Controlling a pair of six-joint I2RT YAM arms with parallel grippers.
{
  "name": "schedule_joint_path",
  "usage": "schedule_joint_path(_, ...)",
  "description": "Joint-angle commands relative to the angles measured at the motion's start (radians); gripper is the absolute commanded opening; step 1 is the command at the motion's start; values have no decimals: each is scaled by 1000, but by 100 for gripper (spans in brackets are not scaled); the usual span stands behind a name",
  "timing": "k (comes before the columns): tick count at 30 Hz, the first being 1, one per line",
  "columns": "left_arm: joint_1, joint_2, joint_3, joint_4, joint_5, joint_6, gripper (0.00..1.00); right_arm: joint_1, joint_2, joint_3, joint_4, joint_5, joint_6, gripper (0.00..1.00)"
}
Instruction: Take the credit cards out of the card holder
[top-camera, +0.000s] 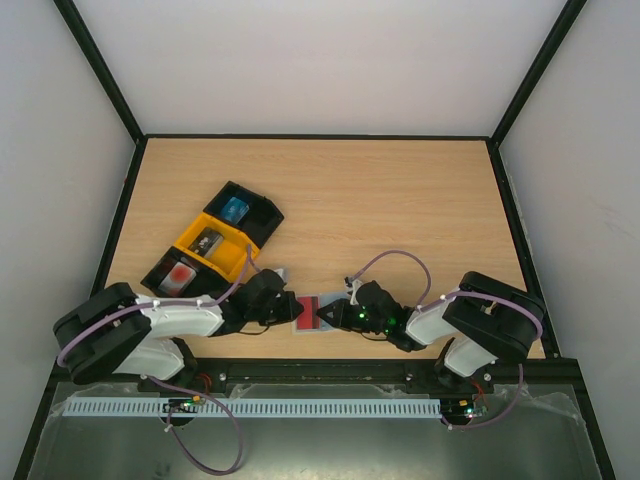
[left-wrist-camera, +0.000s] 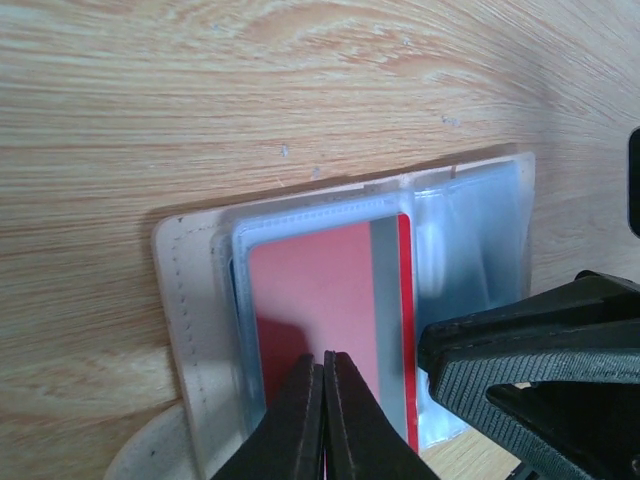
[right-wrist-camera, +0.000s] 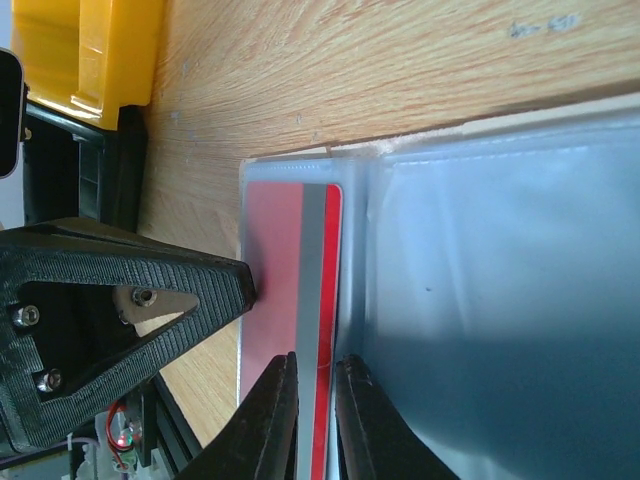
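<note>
The card holder (top-camera: 302, 326) lies open on the table near the front edge, between both grippers. In the left wrist view its beige edge (left-wrist-camera: 190, 300) frames clear sleeves holding a red credit card (left-wrist-camera: 310, 290). My left gripper (left-wrist-camera: 325, 358) is shut, its tips pressing on the sleeve over the card. My right gripper (right-wrist-camera: 317, 365) has its jaws a narrow gap apart, tips on the card's (right-wrist-camera: 275, 260) grey stripe and bright red edge beside the pale blue sleeve (right-wrist-camera: 500, 300). From above, the left gripper (top-camera: 288, 308) and right gripper (top-camera: 335, 315) face each other across the holder.
Black and yellow compartment trays (top-camera: 215, 240) stand to the back left, with a bright blue item (top-camera: 236, 210) and a red item (top-camera: 180, 275) in them. A yellow tray corner (right-wrist-camera: 90, 50) shows in the right wrist view. The black frame rail (top-camera: 320, 368) runs along the front.
</note>
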Motion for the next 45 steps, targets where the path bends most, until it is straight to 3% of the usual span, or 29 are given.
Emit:
schedule_joint_path(1,-6,25,-21,43,21,-11,3,-2,6,-13,33,0,8,12)
schedule_joint_path(6,-6,24,-20,30,17,-14,3,-3,2,-14,27,6,10,12)
schedule_joint_path(12,-6,-94,15,-98,-36,0,23,-3,-9,-11,0,9,1,12)
schedule_joint_path(18,-4,-132,9,-135,-63,1,26,-3,12,-14,23,6,9,12)
schedule_joint_path(26,-5,-33,1,-65,-28,12,25,-3,35,-13,37,-2,7,12)
schedule_joint_path(36,-6,53,4,-3,14,11,5,-3,75,-12,87,-19,4,10)
schedule_joint_path(45,-6,70,-5,19,25,-14,3,-2,100,-19,177,-43,13,11)
